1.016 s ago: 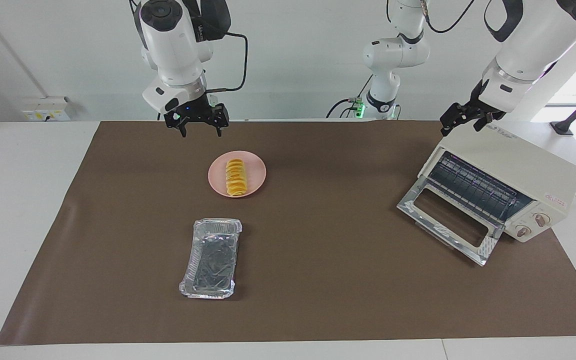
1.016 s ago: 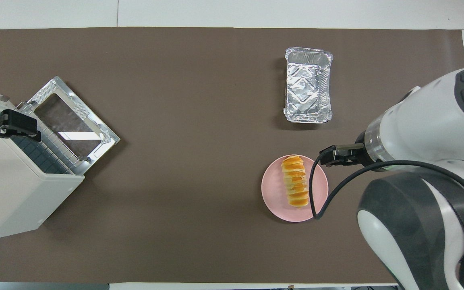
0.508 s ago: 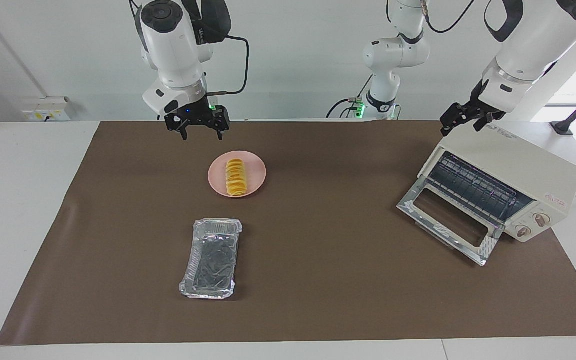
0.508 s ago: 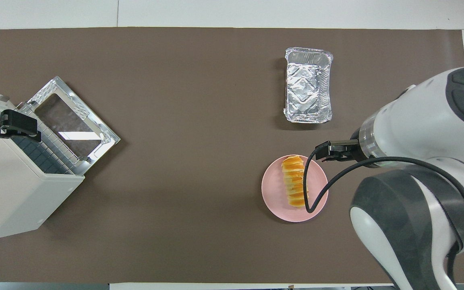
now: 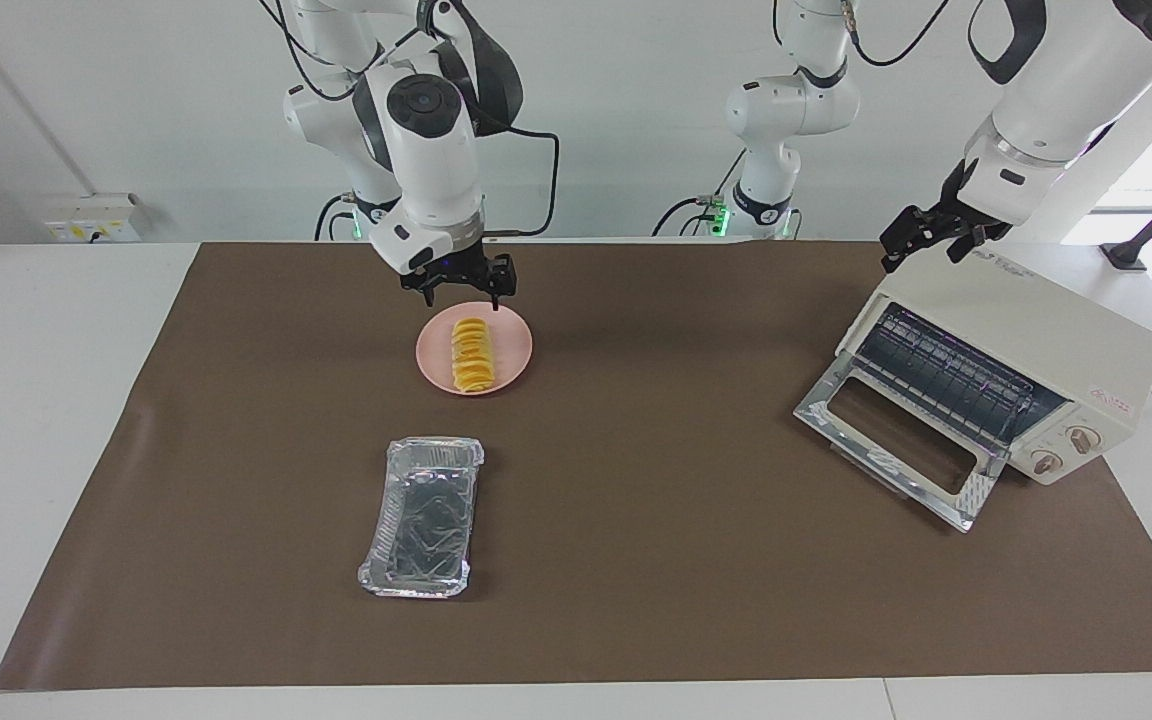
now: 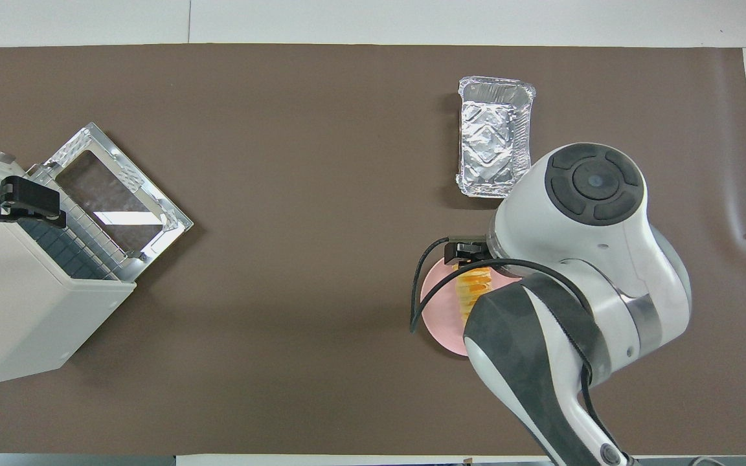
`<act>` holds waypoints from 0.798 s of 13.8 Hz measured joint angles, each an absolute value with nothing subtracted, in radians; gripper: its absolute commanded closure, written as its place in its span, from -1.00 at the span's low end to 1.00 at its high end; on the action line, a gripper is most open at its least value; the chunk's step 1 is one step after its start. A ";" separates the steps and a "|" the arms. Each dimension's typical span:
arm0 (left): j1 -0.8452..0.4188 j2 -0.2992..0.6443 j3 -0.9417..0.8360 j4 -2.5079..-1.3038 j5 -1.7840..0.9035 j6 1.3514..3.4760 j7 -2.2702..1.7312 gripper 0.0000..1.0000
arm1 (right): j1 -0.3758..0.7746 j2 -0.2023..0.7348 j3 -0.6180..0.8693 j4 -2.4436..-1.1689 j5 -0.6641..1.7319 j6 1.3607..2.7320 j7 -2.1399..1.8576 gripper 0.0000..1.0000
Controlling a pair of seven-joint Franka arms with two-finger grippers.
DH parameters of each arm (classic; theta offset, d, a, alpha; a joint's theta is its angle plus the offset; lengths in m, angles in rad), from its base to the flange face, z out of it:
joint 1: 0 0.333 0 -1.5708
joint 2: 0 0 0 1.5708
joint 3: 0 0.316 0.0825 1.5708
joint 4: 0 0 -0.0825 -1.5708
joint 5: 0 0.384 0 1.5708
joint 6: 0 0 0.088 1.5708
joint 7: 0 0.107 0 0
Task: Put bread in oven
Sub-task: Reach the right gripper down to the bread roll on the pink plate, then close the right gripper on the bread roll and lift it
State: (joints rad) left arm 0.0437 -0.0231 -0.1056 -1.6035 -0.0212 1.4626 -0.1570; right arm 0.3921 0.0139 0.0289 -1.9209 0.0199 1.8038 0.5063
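On a pink plate (image 5: 514, 352) toward the right arm's end of the brown mat (image 5: 636, 560) lies the bread (image 5: 471, 354), a short yellow-orange loaf with ridged, sliced-looking segments, its long axis running from nearer the robots to farther from them. The right gripper (image 5: 460, 283) hangs well above the plate's edge farthest from the robots, fingers spread apart and holding nothing; it does not touch the loaf. In the overhead view the arm's own body covers most of the plate, so only a strip of crust shows there. The bread looks light and soft, likely to dent or part at the ridges if squeezed hard, so a gentle pinch across its narrow width near the middle seems the safest hold, with the fingers set on the two long flanks and not on the ends. The crust should give fair grip; the smooth plate might slide a little if pushed. Farther from the robots than the plate sits a crinkled foil tray (image 5: 422, 516), empty as far as can be seen. The oven (image 5: 1036, 340) stands at the left arm's end of the table, its glass door (image 5: 898, 444) dropped open and the wire rack showing inside. The left gripper (image 5: 926, 238) waits over the oven's top, fingers apart. Small red lettering marks the oven near its knobs, and fainter print its top, but neither can be read.
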 measured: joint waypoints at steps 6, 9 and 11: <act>0.044 -0.023 -0.106 -1.604 -0.021 1.463 -0.157 -1.00 | 0.393 0.010 0.028 -2.068 0.020 1.965 0.512 -1.00; 0.044 -0.023 -0.106 -1.604 -0.021 1.463 -0.157 -1.00 | 0.405 0.009 0.030 -2.163 0.020 2.086 0.513 -1.00; 0.044 -0.023 -0.106 -1.604 -0.021 1.463 -0.157 -1.00 | 0.407 0.005 0.030 -2.208 0.020 2.136 0.513 -1.00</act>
